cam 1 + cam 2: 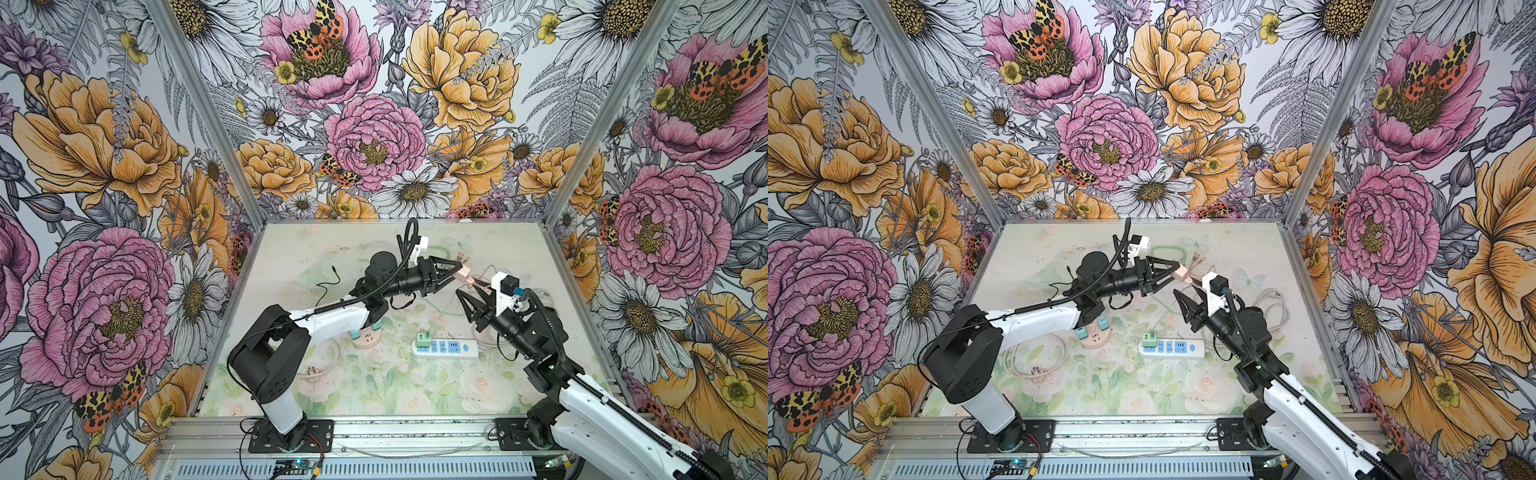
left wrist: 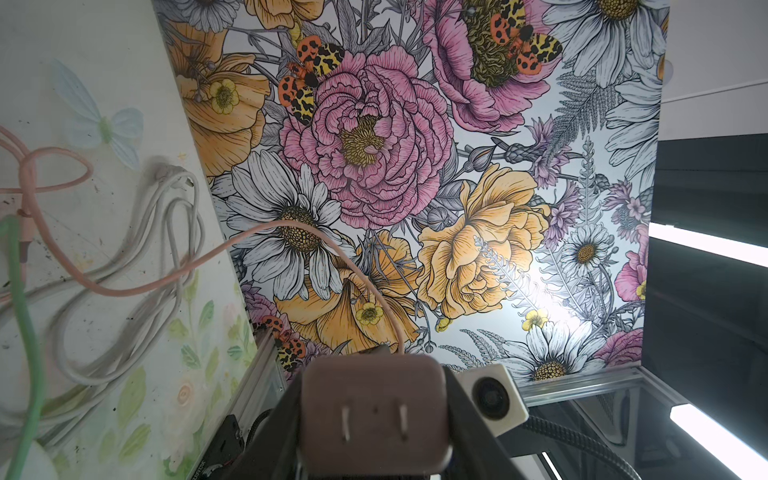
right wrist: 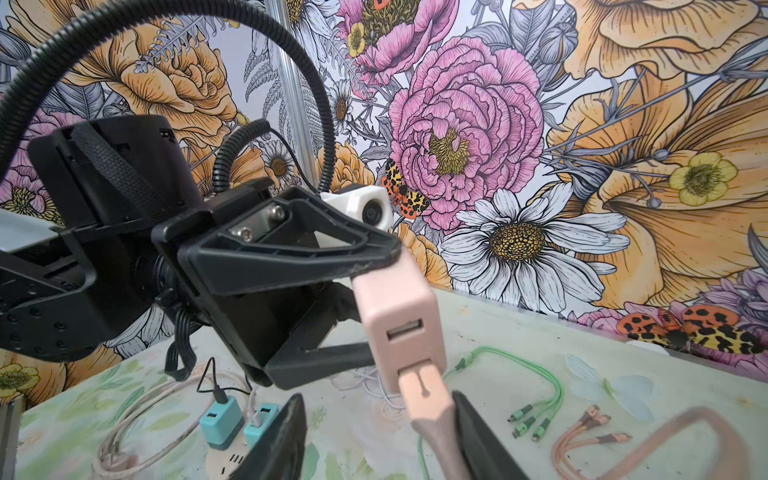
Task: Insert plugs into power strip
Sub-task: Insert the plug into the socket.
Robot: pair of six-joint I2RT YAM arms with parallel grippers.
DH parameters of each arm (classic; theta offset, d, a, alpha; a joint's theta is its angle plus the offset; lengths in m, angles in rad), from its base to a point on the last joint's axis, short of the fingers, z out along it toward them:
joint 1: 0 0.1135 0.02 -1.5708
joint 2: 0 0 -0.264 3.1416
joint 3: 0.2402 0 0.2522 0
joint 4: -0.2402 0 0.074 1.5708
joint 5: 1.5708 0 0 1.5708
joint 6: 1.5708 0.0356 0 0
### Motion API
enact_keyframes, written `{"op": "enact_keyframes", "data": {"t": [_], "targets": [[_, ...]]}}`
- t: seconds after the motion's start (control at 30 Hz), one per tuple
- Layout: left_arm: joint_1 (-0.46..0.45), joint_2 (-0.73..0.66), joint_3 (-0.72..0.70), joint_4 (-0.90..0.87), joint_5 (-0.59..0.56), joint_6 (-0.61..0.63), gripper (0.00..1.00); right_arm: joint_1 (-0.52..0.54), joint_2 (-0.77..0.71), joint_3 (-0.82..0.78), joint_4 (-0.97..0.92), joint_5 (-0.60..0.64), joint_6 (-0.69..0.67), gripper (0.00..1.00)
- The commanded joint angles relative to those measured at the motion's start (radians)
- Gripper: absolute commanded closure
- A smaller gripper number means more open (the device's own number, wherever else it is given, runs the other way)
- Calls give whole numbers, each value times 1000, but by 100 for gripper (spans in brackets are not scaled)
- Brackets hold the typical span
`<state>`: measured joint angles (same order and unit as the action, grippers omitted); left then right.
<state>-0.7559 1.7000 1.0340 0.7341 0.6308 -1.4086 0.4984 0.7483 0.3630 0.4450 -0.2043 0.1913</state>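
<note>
Tabletop (image 1: 291,257): a pale floral sheet is spread below both grippers and strewn with loose cords (image 2: 124,249).
Power strip (image 1: 469,350): a long white bar with blue sockets is laid flat below the right gripper (image 1: 471,287), nearer the arm bases. A green plug (image 1: 424,336) is seated at its end toward the left arm.
Round socket (image 1: 368,341): a pinkish disc is partly hidden under the left forearm, with teal plugs (image 3: 220,422) seated in it.
Left gripper (image 1: 458,271): pinched on the pink-brown plug (image 3: 395,316), which is held in the air.
Right gripper: the jaws are spread, set either side of the connector (image 3: 424,395), just beyond the left fingertips.
Plug direction: the prongs (image 2: 403,422) are turned back toward the left wrist and the USB face toward the right gripper. The longer side spans finger to finger.
Surfaces: smooth matte plastic with rounded corners and two flat metal prongs. The flat pink connector is tapered into a thin cable.
</note>
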Motion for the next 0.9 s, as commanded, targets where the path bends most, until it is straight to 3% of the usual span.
{"op": "enact_keyframes", "data": {"t": [0.0,0.23,0.33,0.63,0.87], "targets": [[-24,25,19,53,25,-10,61,4,-4,27,47,12,-38,47],[-39,48,18,83,29,-22,61,2,5,36,34,3,-51,65],[-48,63,32,95,42,-31,61,2,14,38,42,-6,-50,56],[-82,111,47,165,60,-70,61,2,47,49,86,3,-50,53],[-75,111,39,171,54,-72,61,-1,32,50,50,6,-59,73]]}}
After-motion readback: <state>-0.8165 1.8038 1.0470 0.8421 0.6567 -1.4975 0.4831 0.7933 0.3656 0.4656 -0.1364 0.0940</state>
